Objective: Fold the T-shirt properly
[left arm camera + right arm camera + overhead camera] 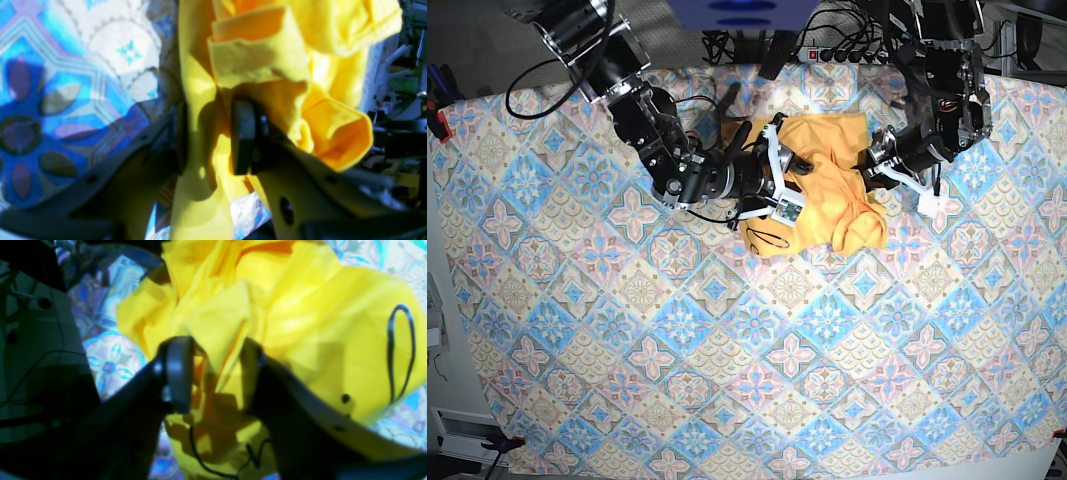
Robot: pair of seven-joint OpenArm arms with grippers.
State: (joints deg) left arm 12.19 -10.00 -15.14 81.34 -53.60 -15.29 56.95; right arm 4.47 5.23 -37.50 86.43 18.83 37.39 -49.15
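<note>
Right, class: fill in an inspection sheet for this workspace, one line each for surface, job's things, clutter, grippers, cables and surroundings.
Surface: patterned tablecloth covers the table.
Job's things: T-shirt bunched at the far middle, unfolded; dark lettering shows in the right wrist view.
Clutter: nothing seen on the cloth.
Grippers: left gripper part open around a fold of the shirt, right gripper closing over the shirt.
Cables: black cables run along the far edge to a power strip.
Surroundings: red clamp on the cloth's edge.
</note>
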